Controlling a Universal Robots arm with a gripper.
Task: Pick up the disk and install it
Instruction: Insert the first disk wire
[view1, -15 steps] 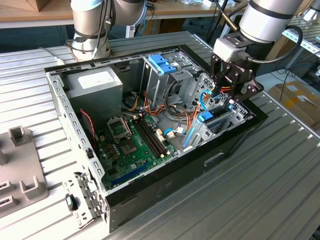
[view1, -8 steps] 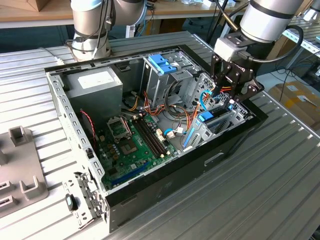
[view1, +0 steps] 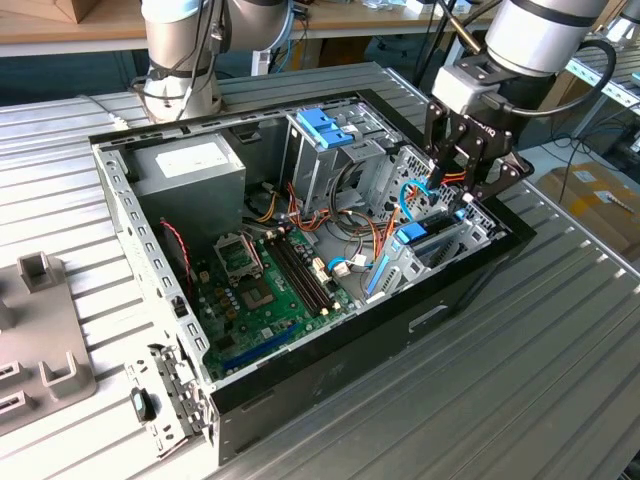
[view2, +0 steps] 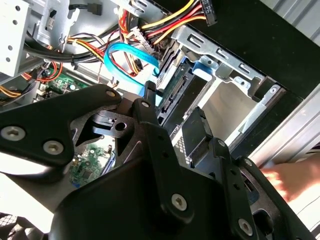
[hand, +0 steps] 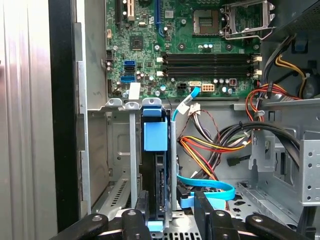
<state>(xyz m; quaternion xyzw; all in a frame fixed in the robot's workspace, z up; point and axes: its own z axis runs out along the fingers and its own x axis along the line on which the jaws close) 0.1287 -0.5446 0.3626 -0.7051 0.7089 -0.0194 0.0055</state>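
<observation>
Spread black fingers (hand: 202, 210), roots cut off at frame edge; disk (hand: 159, 172) on edge between them, unpinched. Near end partly hidden behind gripper (hand: 172, 195); rest standing in metal bay (hand: 117, 150).

No words or numbers can be read. The white label (view1: 190, 158) on the grey box (view1: 222, 183) is too small.

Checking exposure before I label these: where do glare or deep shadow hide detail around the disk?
First wrist view: the disk stands in bay shadow, its blue tab well lit. Second wrist view: a white blown-out patch beside the gripper's black linkage. Exterior view: even daylight, mild sheen on the ribbed table.
</observation>
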